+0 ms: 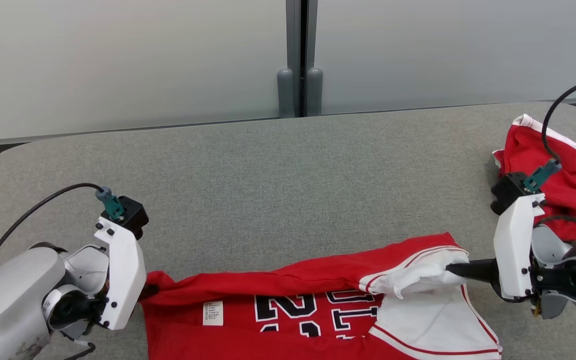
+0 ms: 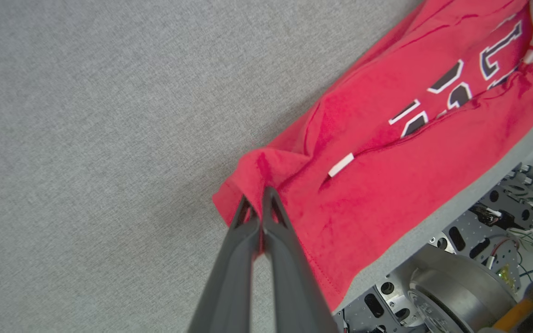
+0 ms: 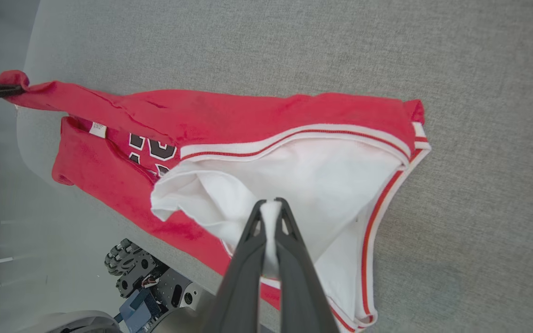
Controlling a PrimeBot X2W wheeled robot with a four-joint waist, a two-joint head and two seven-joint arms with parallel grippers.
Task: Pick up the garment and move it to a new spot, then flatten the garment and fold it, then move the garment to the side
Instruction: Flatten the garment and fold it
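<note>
Fold step, I'd say: red-and-white numbered fabric jersey lying near the near edge of grey felt table, left gripper clamped on its red corner, right gripper clamped on white hem; next the held far edge needs laying down over the garment and letting go.

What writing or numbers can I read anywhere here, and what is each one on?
Big dark block characters with white edges, on the red garment: half hidden under its folded-over edge, so I cannot read them with any certainty.
White tag on the same garment: lines of print, too small to read.
I can make out no other text.
</note>
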